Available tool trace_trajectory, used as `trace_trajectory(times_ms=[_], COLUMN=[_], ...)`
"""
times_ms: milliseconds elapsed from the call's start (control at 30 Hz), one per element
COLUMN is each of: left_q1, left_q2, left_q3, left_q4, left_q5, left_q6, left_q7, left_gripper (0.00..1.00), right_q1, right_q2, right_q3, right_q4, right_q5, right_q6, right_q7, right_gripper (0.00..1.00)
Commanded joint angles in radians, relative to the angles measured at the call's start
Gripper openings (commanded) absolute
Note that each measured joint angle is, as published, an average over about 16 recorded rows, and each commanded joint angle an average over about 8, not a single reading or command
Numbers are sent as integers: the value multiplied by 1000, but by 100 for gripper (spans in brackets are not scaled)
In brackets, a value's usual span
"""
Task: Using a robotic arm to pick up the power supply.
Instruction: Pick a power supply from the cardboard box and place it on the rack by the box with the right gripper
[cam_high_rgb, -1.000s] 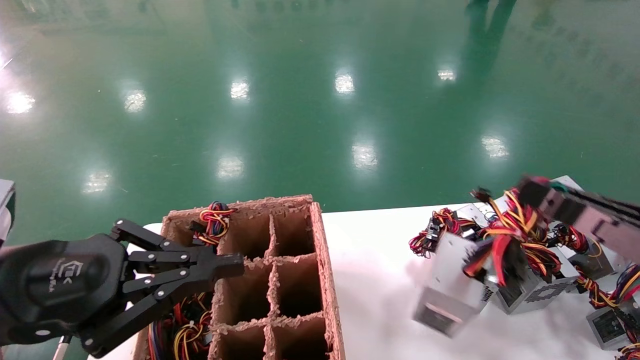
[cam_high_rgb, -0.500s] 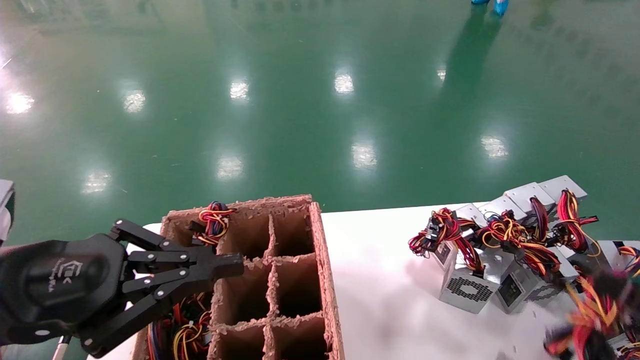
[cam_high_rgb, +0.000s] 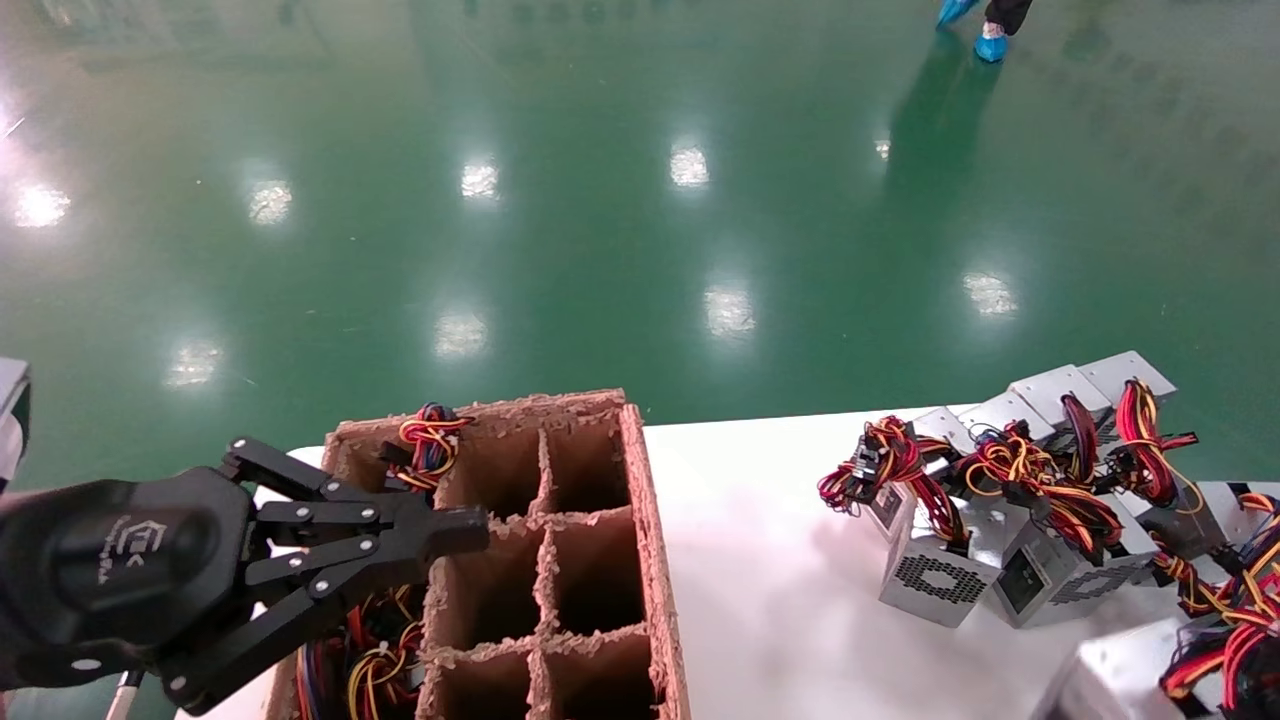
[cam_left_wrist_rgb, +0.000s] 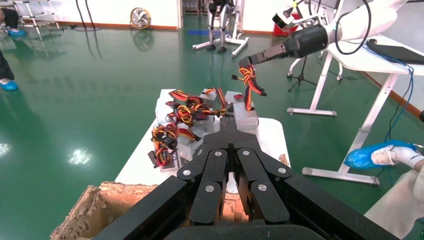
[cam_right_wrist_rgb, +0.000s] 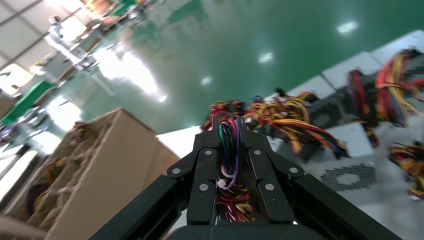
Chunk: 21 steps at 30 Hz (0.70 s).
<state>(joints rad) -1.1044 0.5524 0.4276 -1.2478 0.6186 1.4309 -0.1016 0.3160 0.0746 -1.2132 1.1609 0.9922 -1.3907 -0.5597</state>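
head view: the left end effector hangs parked, fingers together, over the cardboard divider box; far off to its right, the power supply shows above the counter. left wrist view: the right end effector carries that power supply by its wires. right wrist view: the right end effector is clamped on the wire bundle.

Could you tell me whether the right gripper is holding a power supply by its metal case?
No, the right gripper is shut on the wire bundle, not the case.
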Motion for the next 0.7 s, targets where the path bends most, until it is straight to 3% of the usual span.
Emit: trace_trajectory(times_ms=[33, 367, 700], left_q1=[0, 0, 0], left_q2=[0, 0, 0], left_q3=[0, 0, 0], left_q4=[0, 0, 0], left_q5=[0, 0, 0], left_q6=[0, 0, 0], left_q7=[0, 0, 0], left_gripper=[0, 0, 0], right_q1=[-14, 7, 31], right_q2=[11, -13, -65], right_q3=[-22, 1, 31], right_q4=[44, 74, 46], right_q5=[47, 157, 152], right_q6=[29, 204, 286], right_q7=[-47, -139, -162], right_gripper=[0, 0, 0])
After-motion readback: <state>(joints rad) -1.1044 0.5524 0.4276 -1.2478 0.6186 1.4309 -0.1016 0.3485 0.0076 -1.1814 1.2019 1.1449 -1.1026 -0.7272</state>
